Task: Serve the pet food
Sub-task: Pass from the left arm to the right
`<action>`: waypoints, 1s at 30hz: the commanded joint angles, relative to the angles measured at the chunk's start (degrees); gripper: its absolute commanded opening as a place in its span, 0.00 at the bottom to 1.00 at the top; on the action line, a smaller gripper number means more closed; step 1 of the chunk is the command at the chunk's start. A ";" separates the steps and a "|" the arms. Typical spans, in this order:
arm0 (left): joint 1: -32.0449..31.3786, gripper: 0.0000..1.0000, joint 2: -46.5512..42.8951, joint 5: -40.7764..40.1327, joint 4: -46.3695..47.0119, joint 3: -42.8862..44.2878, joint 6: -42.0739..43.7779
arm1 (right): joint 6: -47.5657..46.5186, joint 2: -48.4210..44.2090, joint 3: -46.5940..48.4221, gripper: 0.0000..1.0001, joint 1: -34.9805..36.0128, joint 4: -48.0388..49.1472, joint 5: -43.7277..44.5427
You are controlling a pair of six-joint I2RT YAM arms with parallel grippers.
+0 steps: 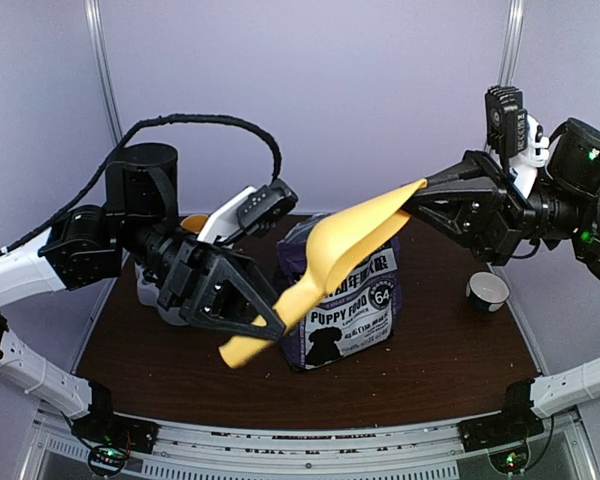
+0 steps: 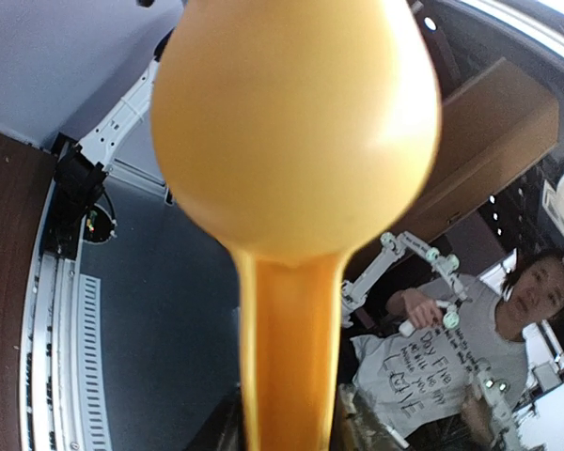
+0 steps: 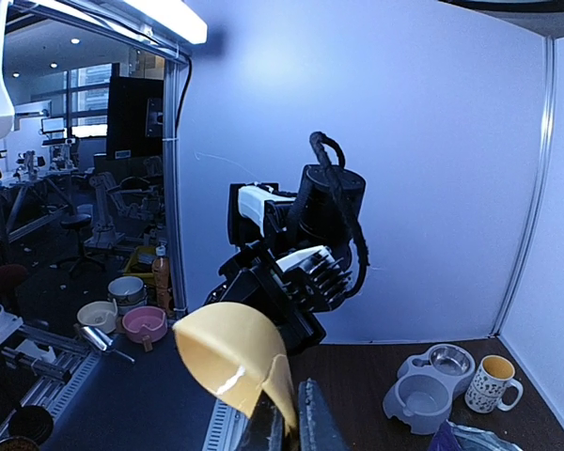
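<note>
Both grippers hold the yellow scoop [image 1: 345, 245] above the bag of pet food [image 1: 355, 315].
The left gripper [image 1: 277, 312] clamps the handle and the right gripper [image 1: 417, 195] pinches the scoop's far-right tip; the bag stands upright mid-way across the table [image 1: 450, 350], beneath the scoop.

**Bright enough, but that close-up is mush**

Light's even and soft from overhead, so the table [image 1: 450, 350] below the left gripper [image 1: 272, 318] only gets faint shadows. Up and left of the right gripper [image 3: 287, 427] a ceiling strip light [image 3: 164, 16] blows out white. The yellow scoop [image 2: 291, 141] straight ahead of the left gripper fills that wrist view as one glowing, out-of-focus blob. Both wrist views bend hard at the edges.
</note>
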 commanded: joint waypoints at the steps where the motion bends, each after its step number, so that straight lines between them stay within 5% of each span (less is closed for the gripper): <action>1: -0.27 0.40 -0.59 -0.38 2.73 0.82 0.77 | 0.79 -1.55 -1.05 0.00 0.12 2.83 1.00; 9: -0.10 0.77 -2.44 -5.43 2.55 0.46 2.87 | 3.79 -3.19 -4.04 0.00 0.12 3.90 4.92; 14: 1.21 0.91 -7.12 -24.43 -6.67 0.93 12.69 | 8.82 -3.82 -4.13 0.00 0.12 1.00 13.48; 20: 1.22 0.95 -16.10 -46.28 3.81 -7.94 20.93 | 18.76 -4.97 -7.18 0.00 0.08 -0.36 24.61; 30: 1.22 0.98 -11.32 -51.61 15.66 -10.87 24.44 | 42.27 -12.62 -20.51 0.00 0.03 14.00 38.63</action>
